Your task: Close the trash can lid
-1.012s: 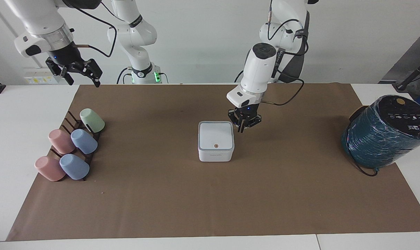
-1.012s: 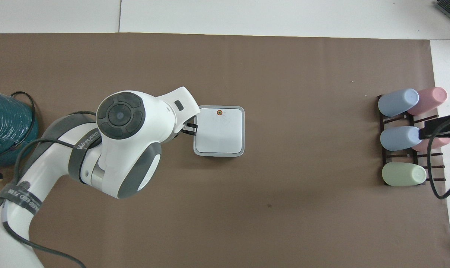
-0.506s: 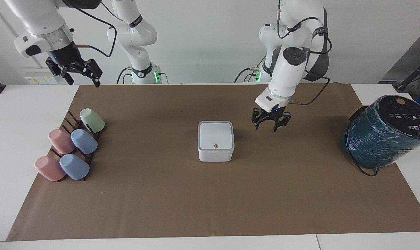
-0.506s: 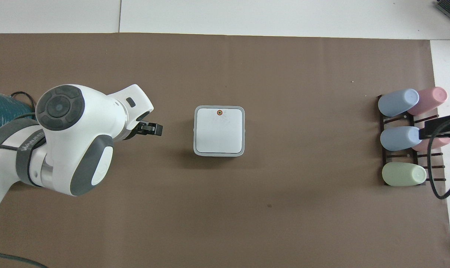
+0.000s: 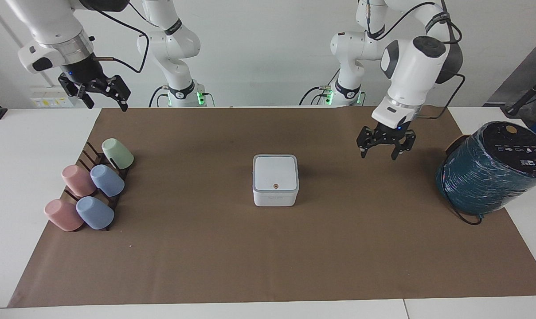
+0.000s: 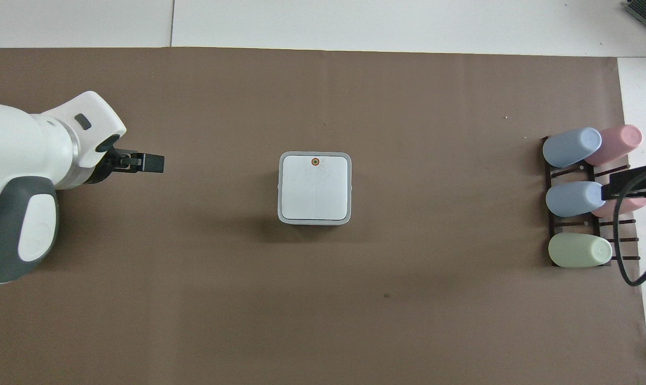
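Observation:
The small white trash can (image 5: 275, 197) stands in the middle of the brown mat. Its white lid (image 5: 275, 172) with a grey rim and an orange dot lies flat and shut on it; the lid also shows in the overhead view (image 6: 314, 188). My left gripper (image 5: 378, 153) is open and empty, raised over the mat between the trash can and the teal cylinder, well apart from the lid; it also shows in the overhead view (image 6: 150, 163). My right gripper (image 5: 107, 104) is open and empty and waits high over the cup rack's end of the table.
A dark rack (image 5: 95, 160) with several pastel cups lying on it sits toward the right arm's end. A large teal wrapped cylinder (image 5: 489, 173) with a black cable stands toward the left arm's end. The brown mat (image 5: 268, 257) covers most of the table.
My left gripper has drawn away from beside the trash can toward the teal cylinder, risen and opened. The lid has stayed shut. The right arm has not moved.

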Tool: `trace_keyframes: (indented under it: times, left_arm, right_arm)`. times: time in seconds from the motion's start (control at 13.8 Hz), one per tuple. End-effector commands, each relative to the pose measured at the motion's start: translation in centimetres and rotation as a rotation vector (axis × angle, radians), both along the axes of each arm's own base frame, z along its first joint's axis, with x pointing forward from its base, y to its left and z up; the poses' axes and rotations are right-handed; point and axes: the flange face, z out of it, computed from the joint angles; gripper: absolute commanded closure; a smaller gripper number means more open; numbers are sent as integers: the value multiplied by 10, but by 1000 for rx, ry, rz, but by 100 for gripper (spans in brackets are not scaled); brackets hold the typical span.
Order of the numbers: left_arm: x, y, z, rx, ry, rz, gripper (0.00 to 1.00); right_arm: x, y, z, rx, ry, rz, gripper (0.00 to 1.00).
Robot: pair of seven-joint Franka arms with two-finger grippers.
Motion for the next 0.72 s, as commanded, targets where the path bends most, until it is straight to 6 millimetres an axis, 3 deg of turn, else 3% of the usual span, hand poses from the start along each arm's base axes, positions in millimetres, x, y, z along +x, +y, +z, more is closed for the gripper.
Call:
trace_keyframes:
  times: [0.0, 0.14, 0.36, 0.51, 0.65]
  left_arm:
    - [10, 27, 49, 24, 11, -36, 0]
    - [14, 45, 79, 30, 19, -26, 0]
    - [16, 62, 105, 33, 56, -1, 0]
    - [6, 61, 114, 27, 80, -2, 0]
    - [-20, 63, 115, 32, 167, 5, 0]
  right_arm:
    - [-4, -1, 0, -2, -6, 13, 0]
    - [-4, -2, 1, -1, -7, 11, 0]
    - [-4, -1, 0, -2, -6, 13, 0]
    - [-4, -2, 1, -1, -7, 11, 0]
    - [-4, -1, 0, -2, -6, 13, 0]
